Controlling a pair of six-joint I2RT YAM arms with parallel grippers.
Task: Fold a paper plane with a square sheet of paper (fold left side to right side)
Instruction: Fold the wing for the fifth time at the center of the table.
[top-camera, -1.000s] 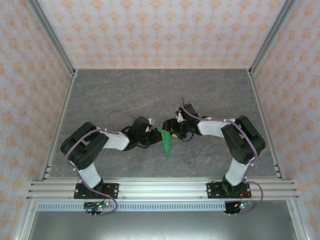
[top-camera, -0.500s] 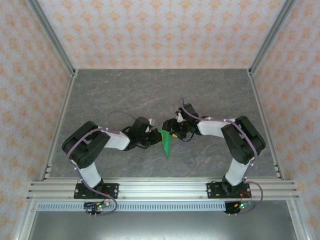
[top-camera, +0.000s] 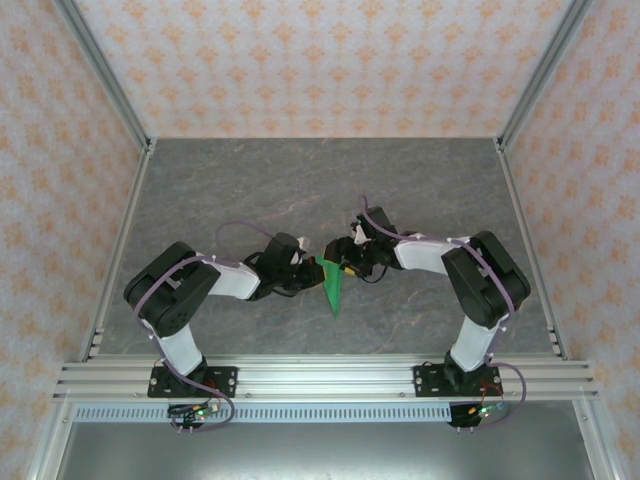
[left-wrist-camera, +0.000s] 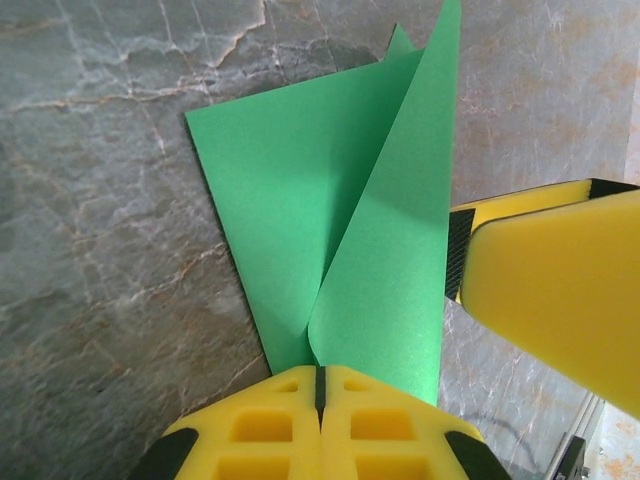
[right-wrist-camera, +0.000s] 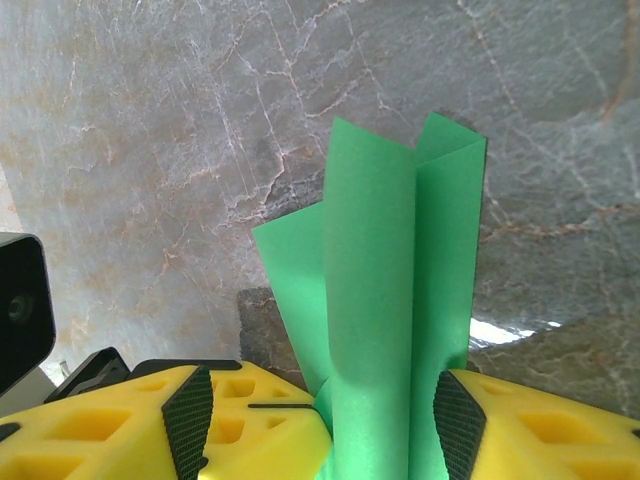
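The square sheet of paper (top-camera: 333, 288) is bright green and folded into a narrow pointed shape, its tip toward the near edge of the table. My left gripper (top-camera: 311, 273) is on its left side, my right gripper (top-camera: 346, 266) on its right. In the left wrist view the left gripper (left-wrist-camera: 321, 372) is shut on the paper (left-wrist-camera: 330, 200) where its crease runs into the jaw seam, and one flap stands raised. In the right wrist view the right gripper (right-wrist-camera: 322, 420) is open, with the upright paper layers (right-wrist-camera: 390, 290) between its pads; the right pad (right-wrist-camera: 455, 425) touches the paper's edge.
A grey marbled table top (top-camera: 300, 190) lies inside an aluminium frame (top-camera: 320, 372) with patterned walls. One yellow finger of the right gripper (left-wrist-camera: 560, 290) is just right of the paper in the left wrist view. The left gripper's fingers (right-wrist-camera: 240, 425) crowd in beside the right one's left pad.
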